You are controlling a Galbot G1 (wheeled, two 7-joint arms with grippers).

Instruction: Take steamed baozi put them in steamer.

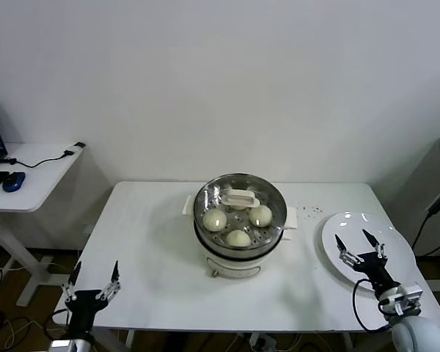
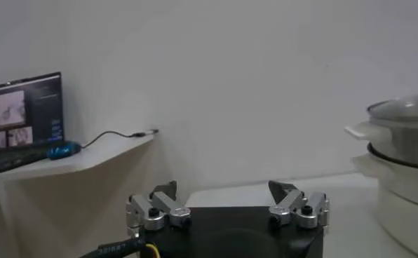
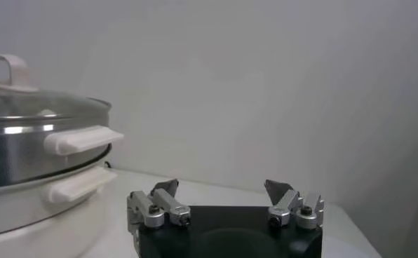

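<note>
The steamer stands mid-table on its white cooker base, with the glass lid on top. Under the lid I see three baozi: one on the left, one on the right, one at the front. A fourth is hidden behind the lid handle. My left gripper is open and empty at the table's front left corner, also in the left wrist view. My right gripper is open and empty over the white plate, also in the right wrist view. The steamer shows in both wrist views.
A small white side desk stands to the left with a blue mouse, a cable and a laptop. A white wall is behind the table. Dark specks lie on the table right of the steamer.
</note>
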